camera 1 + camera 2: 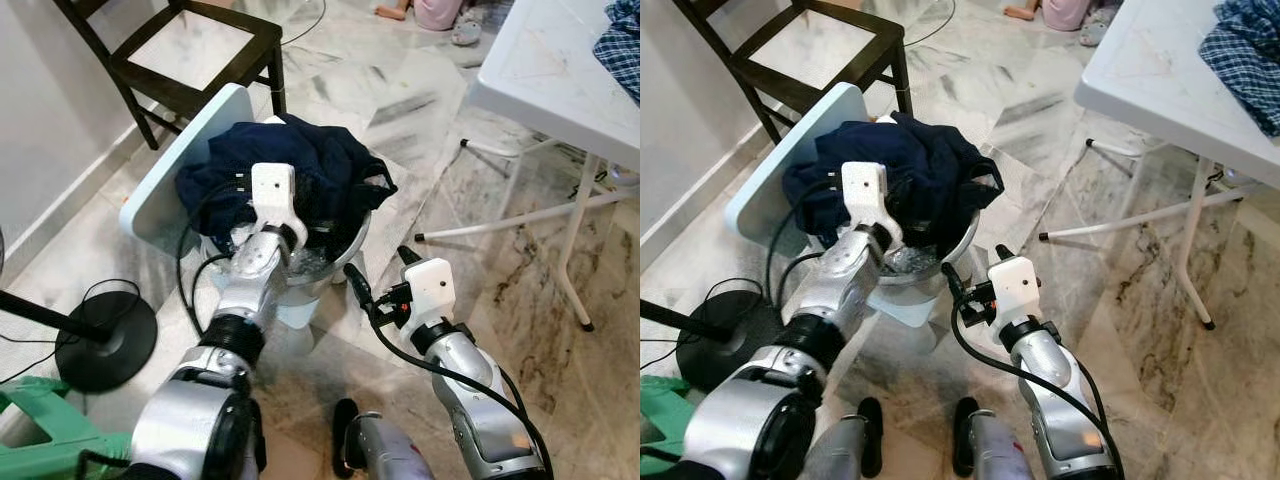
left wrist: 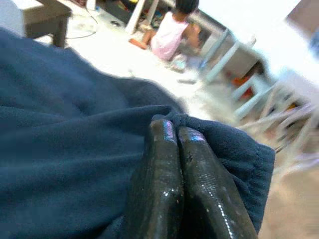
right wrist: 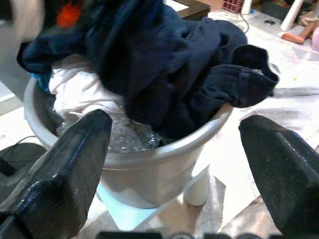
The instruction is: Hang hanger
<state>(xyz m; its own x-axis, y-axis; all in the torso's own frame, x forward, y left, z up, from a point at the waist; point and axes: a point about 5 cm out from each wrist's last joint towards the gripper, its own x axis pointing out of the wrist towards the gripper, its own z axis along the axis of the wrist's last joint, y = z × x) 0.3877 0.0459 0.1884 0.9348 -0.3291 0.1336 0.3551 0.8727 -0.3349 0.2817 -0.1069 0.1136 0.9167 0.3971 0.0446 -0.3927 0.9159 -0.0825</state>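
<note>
Take the basin [image 3: 149,164] as your landmark: it is a grey tub heaped with laundry, standing on a small white stool [image 1: 170,170] on the marble floor [image 1: 500,290].

Nearest you, your right gripper [image 1: 378,272] hangs just short of the basin's near rim, apart from it. In the right wrist view its two fingers [image 3: 65,169] stand wide apart, nothing between them, with the basin framed in the gap.

Your left gripper [image 2: 177,142] is over the basin, down on the pile. Its fingers are pressed together on a fold of the dark navy garment [image 1: 300,165], which drapes over the top and far rim of the basin. Under that garment, inside the basin, you can see white cloth [image 3: 79,94].

No hanger can be made out in the basin or around it.

Beside the basin on your left stands a black fan base [image 1: 105,340], with a green object [image 1: 50,425] closer to you. Beyond the basin is a dark wooden chair [image 1: 190,50]. To the basin's right is a white folding table [image 1: 560,80] with blue checked cloth [image 1: 620,45] on it. Far beyond, a person [image 2: 169,35] sits on the floor.
</note>
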